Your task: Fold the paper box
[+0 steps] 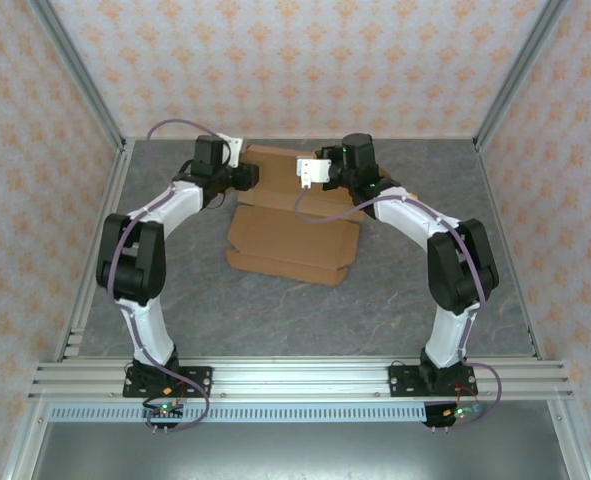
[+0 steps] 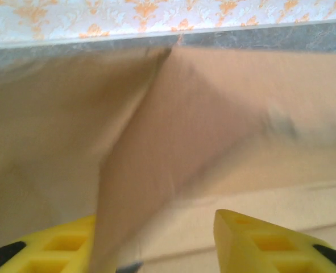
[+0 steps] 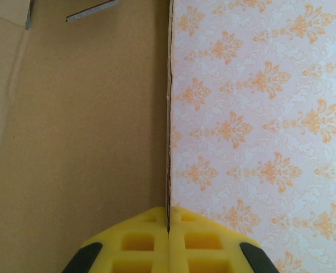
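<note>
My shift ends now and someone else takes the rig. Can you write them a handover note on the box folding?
Right hand: shut on the edge of a panel of the plain brown corrugated cardboard sheet, the paper box, at its far right.
Left hand: open, with a cardboard flap between its fingers at the far left; that view is blurred.
Box: in the middle of the grey table, with its near part lying flat.
Done: the far flaps appear lifted.
Left to do: it is not yet a box. The walls and tabs are to be folded.
</note>
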